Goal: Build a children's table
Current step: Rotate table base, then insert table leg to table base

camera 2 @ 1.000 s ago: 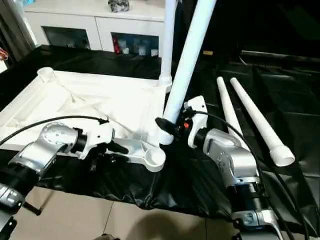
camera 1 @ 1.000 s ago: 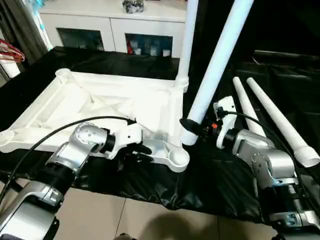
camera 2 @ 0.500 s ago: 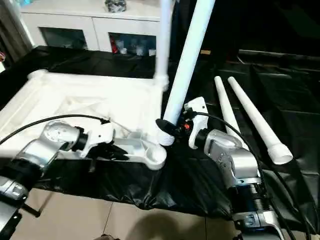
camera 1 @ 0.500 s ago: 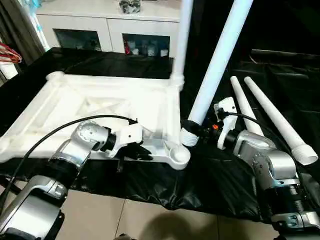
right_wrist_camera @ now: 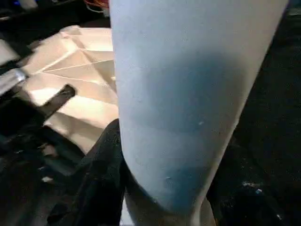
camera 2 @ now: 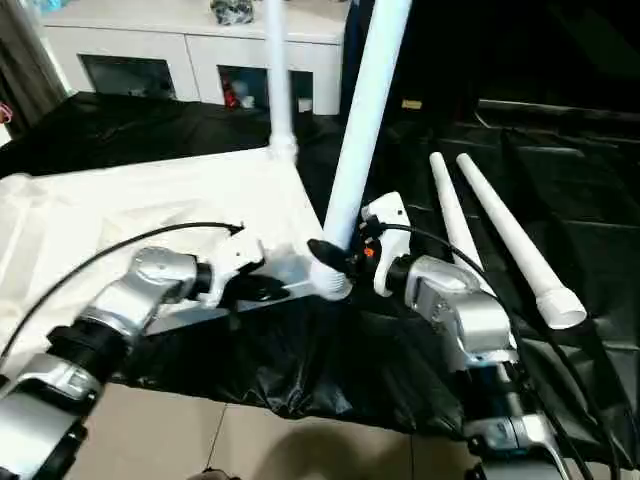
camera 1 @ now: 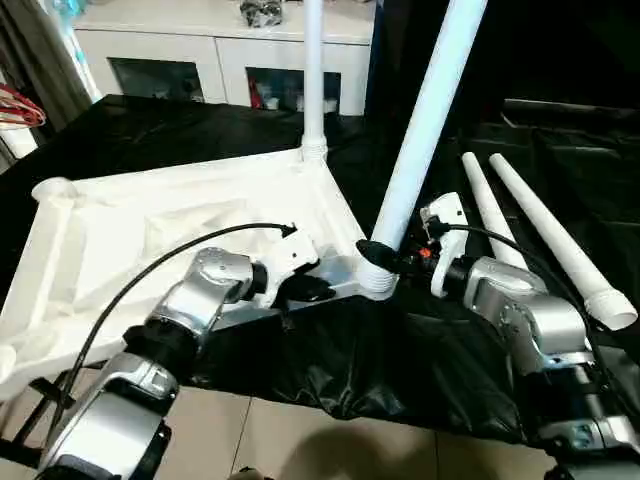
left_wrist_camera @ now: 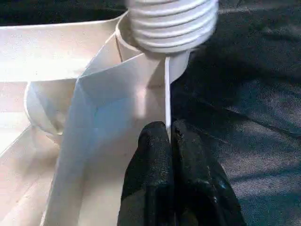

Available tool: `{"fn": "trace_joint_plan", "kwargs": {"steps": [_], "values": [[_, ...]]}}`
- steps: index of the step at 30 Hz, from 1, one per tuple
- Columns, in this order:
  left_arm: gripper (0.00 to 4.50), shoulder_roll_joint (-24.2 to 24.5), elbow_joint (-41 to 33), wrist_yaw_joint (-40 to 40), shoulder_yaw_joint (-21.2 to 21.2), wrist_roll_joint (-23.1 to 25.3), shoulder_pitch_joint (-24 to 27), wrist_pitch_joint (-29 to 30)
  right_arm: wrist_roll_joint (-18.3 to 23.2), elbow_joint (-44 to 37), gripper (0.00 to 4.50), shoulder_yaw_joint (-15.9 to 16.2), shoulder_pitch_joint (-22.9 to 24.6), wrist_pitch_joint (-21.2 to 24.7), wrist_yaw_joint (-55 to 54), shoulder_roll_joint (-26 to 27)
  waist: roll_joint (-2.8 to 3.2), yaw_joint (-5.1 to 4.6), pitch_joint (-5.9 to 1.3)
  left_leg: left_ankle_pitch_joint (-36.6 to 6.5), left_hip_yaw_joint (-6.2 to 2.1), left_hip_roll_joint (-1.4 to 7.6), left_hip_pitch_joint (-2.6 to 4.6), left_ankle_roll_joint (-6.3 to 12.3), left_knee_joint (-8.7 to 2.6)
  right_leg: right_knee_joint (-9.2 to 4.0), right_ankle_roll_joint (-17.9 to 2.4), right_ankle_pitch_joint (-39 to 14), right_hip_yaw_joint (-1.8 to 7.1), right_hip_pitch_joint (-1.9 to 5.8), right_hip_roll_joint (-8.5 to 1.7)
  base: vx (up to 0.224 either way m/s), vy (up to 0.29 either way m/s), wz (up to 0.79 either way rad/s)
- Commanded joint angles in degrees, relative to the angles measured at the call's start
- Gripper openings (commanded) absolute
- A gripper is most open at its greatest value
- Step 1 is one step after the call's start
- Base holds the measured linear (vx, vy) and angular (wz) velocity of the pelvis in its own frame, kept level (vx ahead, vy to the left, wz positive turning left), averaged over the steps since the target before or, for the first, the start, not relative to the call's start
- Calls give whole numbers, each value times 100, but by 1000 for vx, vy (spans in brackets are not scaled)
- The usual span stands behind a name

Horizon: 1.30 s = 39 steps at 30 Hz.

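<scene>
The children's table's white tabletop (camera 1: 150, 230) lies underside up on the black cloth. One white leg (camera 1: 313, 70) stands upright in its far corner socket. My left gripper (camera 1: 316, 290) is shut on a thin rim of the tabletop (left_wrist_camera: 165, 84) just beside the near right corner socket. My right gripper (camera 1: 384, 252) is shut on a second leg (camera 1: 425, 120), which leans slightly. Its threaded end (left_wrist_camera: 171, 23) sits at the mouth of that corner socket (camera 1: 378, 282). The leg (right_wrist_camera: 188, 103) stands between my right fingers (right_wrist_camera: 101, 160). Two more legs (camera 1: 482, 215) (camera 1: 550, 240) lie side by side at the right.
The black-draped table (camera 1: 450, 370) ends just in front of my arms, with tiled floor below. A white cabinet (camera 1: 220, 45) stands behind it. A black cable (camera 1: 150, 285) arcs over my left forearm, and something red (camera 1: 20, 105) shows at the left edge.
My left gripper has shut on the tabletop's rim and the tabletop has swung round. Its near right corner now sits under the held leg's threaded end. The upright leg moved left.
</scene>
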Motion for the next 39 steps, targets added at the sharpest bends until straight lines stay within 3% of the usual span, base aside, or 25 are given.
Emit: {"fn": "trace_joint_plan", "kwargs": {"steps": [1, 9, 13, 18, 32, 39], "values": [[0, -44, -126, 32, -21, 139, 95, -52, -110, 88, 189, 114, -159, -170, -37, 30, -6, -1, -486, -1085, -59, 179, 104, 47, -355, -419, -1245, -853, 266, 330, -444, 0, 0, 0], [0, 39, -300, -23, -100, 190, 166, -52, -313, 570, 189, 180, -357, -348, -77, 91, -23, -4, -484, -1082, -52, 177, 106, 61, -361, -414, -1238, -838, 268, 326, -443, 0, 0, 0], [0, 71, -302, -54, -44, 173, 136, -16, -461, 587, 189, 381, -294, -228, 46, 0, -20, -4, -474, -1113, -50, 174, 109, 71, -362, -421, -1217, -942, 268, 322, -445, 0, 0, 0], [0, 103, -261, -58, 21, 203, 138, -6, -434, 561, 189, 330, -245, -202, 74, -80, 3, -11, -471, -1166, -57, 175, 114, 44, -367, -429, -1188, -1002, 269, 316, -436, 0, 0, 0], [0, 194, -525, -212, 31, 121, 322, 73, -456, 529, 189, 288, -87, -219, 111, -178, -4, -35, -473, -1164, -53, 176, 108, 78, -366, -432, -1224, -950, 264, 319, -431, 0, 0, 0], [0, 191, -634, -170, 75, 118, 378, 128, 44, 692, 189, -253, -14, -274, -14, 157, 25, -62, -472, -1265, -60, 182, 116, 59, -372, -452, -1242, -1023, 266, 312, -445, 0, 0, 0]]}}
